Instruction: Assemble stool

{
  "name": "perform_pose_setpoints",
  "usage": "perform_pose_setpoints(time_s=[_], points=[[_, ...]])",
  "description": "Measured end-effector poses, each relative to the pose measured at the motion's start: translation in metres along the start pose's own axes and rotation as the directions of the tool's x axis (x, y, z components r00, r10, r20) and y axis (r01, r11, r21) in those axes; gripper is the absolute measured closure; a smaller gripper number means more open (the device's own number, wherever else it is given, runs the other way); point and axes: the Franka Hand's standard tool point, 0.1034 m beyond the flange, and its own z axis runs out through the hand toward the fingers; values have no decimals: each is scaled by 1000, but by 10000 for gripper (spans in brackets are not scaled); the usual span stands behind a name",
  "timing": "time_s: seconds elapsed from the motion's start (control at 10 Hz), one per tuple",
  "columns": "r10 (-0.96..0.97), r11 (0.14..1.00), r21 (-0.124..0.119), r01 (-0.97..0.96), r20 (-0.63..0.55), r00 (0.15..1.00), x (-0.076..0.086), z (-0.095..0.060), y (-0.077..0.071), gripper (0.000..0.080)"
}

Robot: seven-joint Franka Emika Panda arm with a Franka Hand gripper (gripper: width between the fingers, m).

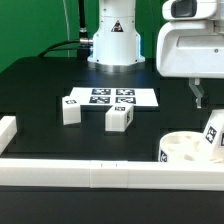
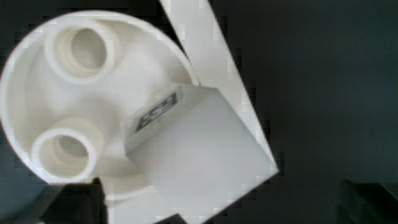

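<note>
Exterior view: black table (image 1: 40,85), green backdrop (image 1: 30,30), white bar (image 1: 100,176) along the bottom. Seat (image 1: 180,147) sits lower right, tilted leg (image 1: 213,134) at its right edge. Two loose legs, left one (image 1: 70,108) and right one (image 1: 120,117), rest mid-frame. Gripper (image 1: 197,97) hovers above the seat; it is open.

The arm's white base (image 1: 113,40) stands at the far side of the bench, in the middle of the exterior view. From there the arm reaches forward and to the exterior view's right. Its boxy white wrist housing (image 1: 196,48) fills the upper corner, close to the camera. The gripper (image 1: 197,104) points straight down from the housing and hangs in the air above the bench. Its short dark fingers (image 1: 196,92) stand wide apart. Their tips touch nothing.
</note>
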Motion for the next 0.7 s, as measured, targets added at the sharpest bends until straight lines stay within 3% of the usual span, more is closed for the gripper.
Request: perform_pose_setpoints(time_s=[0.4,0.5,0.7], points=[[-257,967,-4,257,-1,967,0,0,1,151],[-396,918,-28,395,-9,918,1,1,1,151],[-608,793,-50,607,-10,794,3,1,3,151]])
